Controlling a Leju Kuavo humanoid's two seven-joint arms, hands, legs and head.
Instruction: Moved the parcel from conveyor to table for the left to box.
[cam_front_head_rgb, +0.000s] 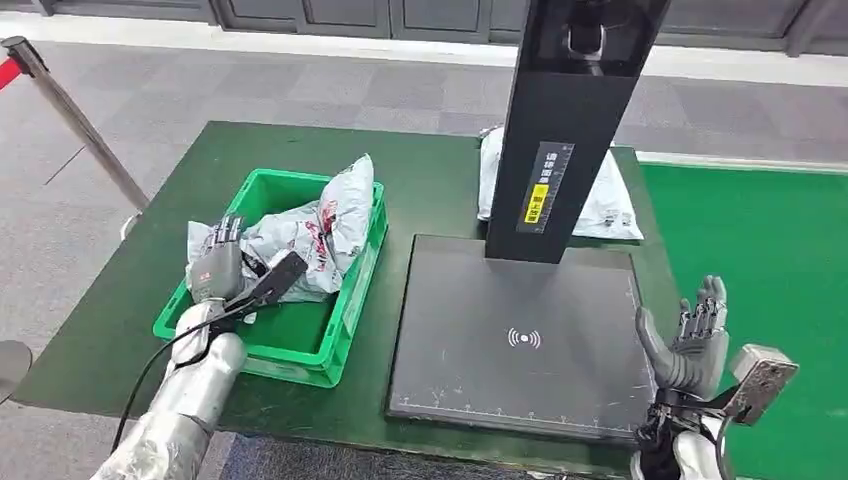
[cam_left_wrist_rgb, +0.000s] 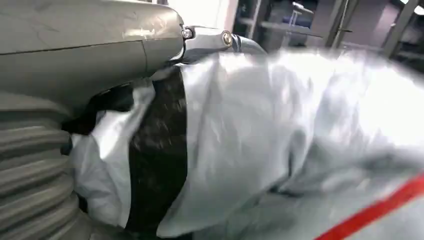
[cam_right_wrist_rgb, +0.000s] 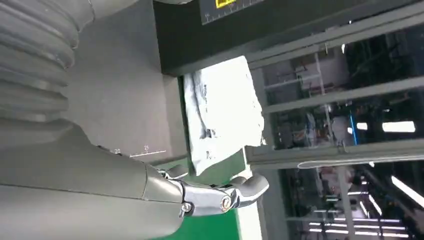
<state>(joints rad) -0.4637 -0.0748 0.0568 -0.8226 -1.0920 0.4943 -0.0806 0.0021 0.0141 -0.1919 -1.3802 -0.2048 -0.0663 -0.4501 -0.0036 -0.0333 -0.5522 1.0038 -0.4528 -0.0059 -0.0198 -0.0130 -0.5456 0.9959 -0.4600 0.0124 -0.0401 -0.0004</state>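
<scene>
A crumpled grey parcel with red print lies in the green crate at the table's left. My left hand is over the crate's near left corner, fingers laid along the parcel's end. In the left wrist view the parcel presses against the palm under a finger of that hand. My right hand stands open and holds nothing at the front right of the scanner plate, fingers pointing up. A white parcel lies behind the scanner column; it is also in the right wrist view, beyond my right hand.
A black scanner column rises from a dark base plate in the middle of the green table. A bright green surface adjoins the table's right side. A stanchion post stands on the floor at the left.
</scene>
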